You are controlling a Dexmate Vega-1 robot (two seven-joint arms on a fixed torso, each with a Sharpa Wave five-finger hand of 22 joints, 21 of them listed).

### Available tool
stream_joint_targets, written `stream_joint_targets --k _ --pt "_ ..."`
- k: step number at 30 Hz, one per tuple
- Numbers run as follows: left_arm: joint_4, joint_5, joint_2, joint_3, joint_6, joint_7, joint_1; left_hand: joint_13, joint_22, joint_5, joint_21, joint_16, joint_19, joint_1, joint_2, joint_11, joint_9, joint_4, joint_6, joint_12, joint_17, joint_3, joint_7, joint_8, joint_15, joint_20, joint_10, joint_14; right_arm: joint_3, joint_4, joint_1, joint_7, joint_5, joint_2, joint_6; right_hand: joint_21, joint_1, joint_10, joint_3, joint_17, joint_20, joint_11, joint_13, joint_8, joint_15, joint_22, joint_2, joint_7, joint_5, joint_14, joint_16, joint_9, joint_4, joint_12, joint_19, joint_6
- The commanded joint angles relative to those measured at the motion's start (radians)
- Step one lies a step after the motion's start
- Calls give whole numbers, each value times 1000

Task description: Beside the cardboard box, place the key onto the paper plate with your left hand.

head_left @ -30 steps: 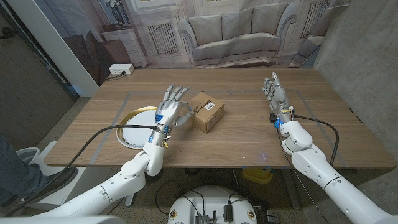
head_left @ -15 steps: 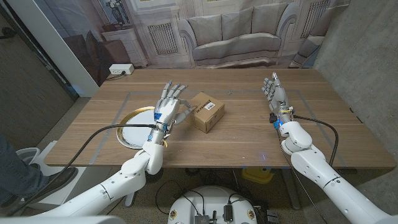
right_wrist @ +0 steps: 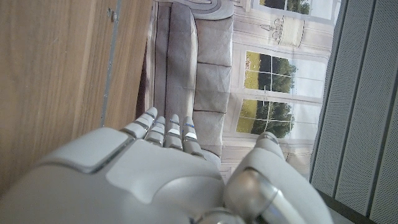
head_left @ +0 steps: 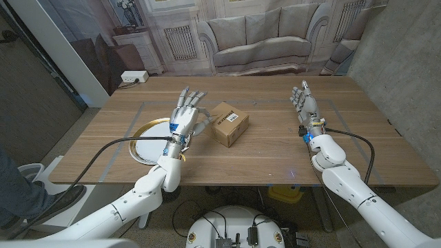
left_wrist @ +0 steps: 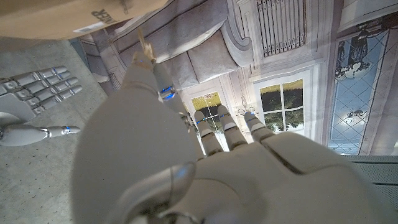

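Little can be read. The box (head_left: 229,123) on the desk (head_left: 275,148) carries a white label on its top in the head view, with dark print too small to make out. In the left wrist view a corner of the box (left_wrist: 68,15) shows bold black capitals on the brown cardboard, cut off by the picture's edge and turned about; the letters cannot be made out with any certainty. No words, numbers or brand marks can be read on the plate (head_left: 148,140), on the desk itself or on either hand.
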Motion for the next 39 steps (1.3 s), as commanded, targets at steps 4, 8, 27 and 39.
stream_joint_targets --k 4,8,27,39 --pt "-38 7 16 -16 32 -27 14 6 2 -3 1 5 -2 4 7 1 8 7 -8 6 3 1 1 10 -110 -15 18 15 -1 17 9 15 9 4 5 5 -4 10 -4 3 4 4 3 5 1 2 3 -1 0 5 4 5 1 8 8 7" --pt "-57 9 26 -27 45 -39 24 6 2 -3 0 5 -2 4 8 1 9 7 -10 5 3 2 2 13 -110 -15 20 18 -1 21 11 19 11 4 7 5 -4 10 -4 3 4 2 3 5 1 2 4 -1 0 5 4 5 1 8 8 7" --pt "-128 17 53 -73 116 -59 90 9 2 -3 -1 1 0 4 10 0 17 9 -16 2 5 3 0 27 -113 -18 29 26 -1 35 18 36 19 5 14 5 -4 11 -6 3 5 1 3 5 0 2 5 0 0 6 3 5 0 8 8 9" --pt "-156 10 53 -98 154 -51 135 10 2 -3 -2 -1 1 3 12 1 19 10 -23 -1 6 4 -1 33 -112 -16 32 29 -6 44 24 44 22 8 15 5 -4 12 -6 3 5 3 3 5 1 2 6 -1 1 6 3 5 -1 8 8 9"
